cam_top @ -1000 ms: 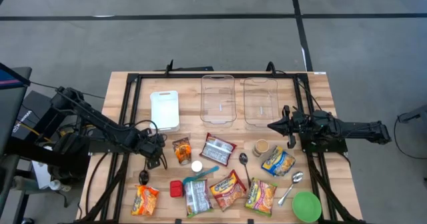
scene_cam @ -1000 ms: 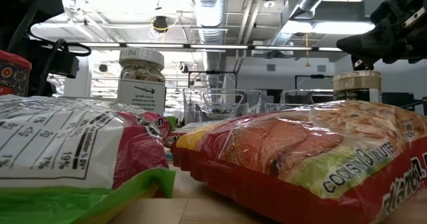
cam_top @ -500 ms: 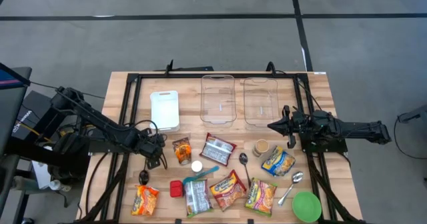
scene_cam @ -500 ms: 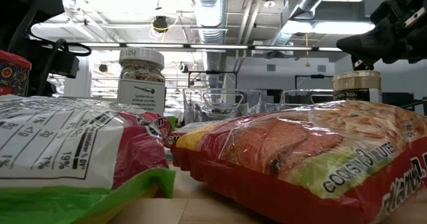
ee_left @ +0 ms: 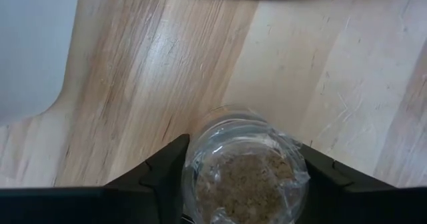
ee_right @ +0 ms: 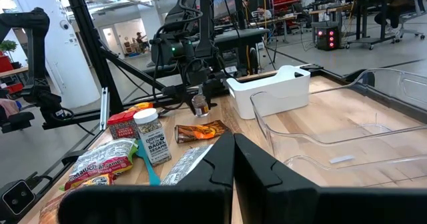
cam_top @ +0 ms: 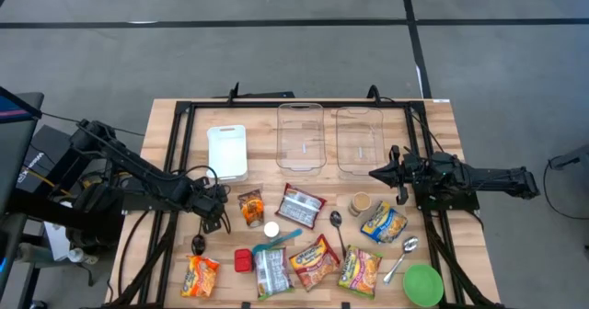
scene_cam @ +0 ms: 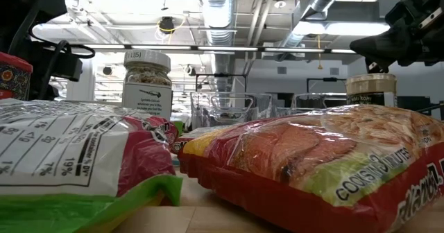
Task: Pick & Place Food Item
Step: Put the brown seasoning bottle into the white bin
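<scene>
Nothing shifted since earlier frame; both arms static. Left gripper (ee_left: 243,177) fingers straddle small glass jar (ee_left: 243,167) of brown grains, not gripped, still standing on table (ee_left: 133,84). Right gripper (cam_top: 375,173) pinched shut, empty, parked beside trays.

Table (cam_top: 442,116): pale wood, smooth, visible grain. Frame (cam_top: 184,125): black matt metal. Two bins (cam_top: 301,136): clear glossy plastic. Tub (cam_top: 227,151): white matt plastic. Packets (scene_cam: 312,164): glossy crinkled film. Jar (ee_left: 243,167): clear, glossy. Spoon (cam_top: 401,257): shiny metal. Bowl (cam_top: 423,284): green plastic.
</scene>
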Robot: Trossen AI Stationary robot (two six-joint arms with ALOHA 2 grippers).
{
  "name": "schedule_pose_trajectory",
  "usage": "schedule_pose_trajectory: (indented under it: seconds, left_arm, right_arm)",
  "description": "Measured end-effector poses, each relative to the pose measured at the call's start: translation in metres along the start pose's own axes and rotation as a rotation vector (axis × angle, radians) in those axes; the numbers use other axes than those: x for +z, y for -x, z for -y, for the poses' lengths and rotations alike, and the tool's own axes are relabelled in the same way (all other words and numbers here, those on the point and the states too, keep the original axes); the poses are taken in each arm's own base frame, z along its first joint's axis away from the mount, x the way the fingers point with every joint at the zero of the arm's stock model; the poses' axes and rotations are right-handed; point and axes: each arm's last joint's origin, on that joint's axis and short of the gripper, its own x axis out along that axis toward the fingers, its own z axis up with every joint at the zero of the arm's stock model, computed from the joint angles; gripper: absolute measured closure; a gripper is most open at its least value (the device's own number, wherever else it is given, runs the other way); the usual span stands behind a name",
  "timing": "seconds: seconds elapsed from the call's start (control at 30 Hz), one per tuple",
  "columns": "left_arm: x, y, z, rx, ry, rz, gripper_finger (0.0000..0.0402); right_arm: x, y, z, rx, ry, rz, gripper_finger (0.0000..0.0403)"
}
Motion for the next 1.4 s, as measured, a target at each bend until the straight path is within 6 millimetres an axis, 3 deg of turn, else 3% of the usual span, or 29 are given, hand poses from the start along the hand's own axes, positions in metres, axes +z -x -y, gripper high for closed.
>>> schedule_pose_trajectory:
  seconds: [0.17, 0.3, 0.6, 0.73, 0.9, 1.1, 1.4]
  left_arm:
    - [0.001, 0.006, 0.000, -0.051, 0.009, 0.010, 0.0215]
    - [0.008, 0.022, 0.003, -0.138, 0.027, 0.064, 0.0202]
    - [0.021, 0.084, -0.001, -0.417, 0.083, 0.288, 0.0210]
    - [0.025, 0.115, -0.007, -0.555, 0.128, 0.456, 0.0199]
    - [0.027, 0.145, -0.019, -0.662, 0.225, 0.714, 0.0213]
    - [0.027, 0.165, -0.033, -0.564, 0.276, 0.987, 0.0200]
    - [0.031, 0.169, -0.051, -0.129, 0.338, 1.187, 0.0215]
  right_arm:
    - [0.000, 0.000, 0.000, 0.000, 0.000, 0.001, 0.0403]
    - [0.000, 0.000, 0.000, 0.000, 0.000, 0.000, 0.0403]
    - [0.000, 0.000, 0.000, 0.000, 0.000, 0.000, 0.0403]
    - [0.000, 0.000, 0.000, 0.000, 0.000, 0.000, 0.0403]
    - [0.000, 0.000, 0.000, 0.000, 0.000, 0.000, 0.0403]
    - [0.000, 0.000, 0.000, 0.000, 0.000, 0.000, 0.0403]
    - [0.000, 0.000, 0.000, 0.000, 0.000, 0.000, 0.0403]
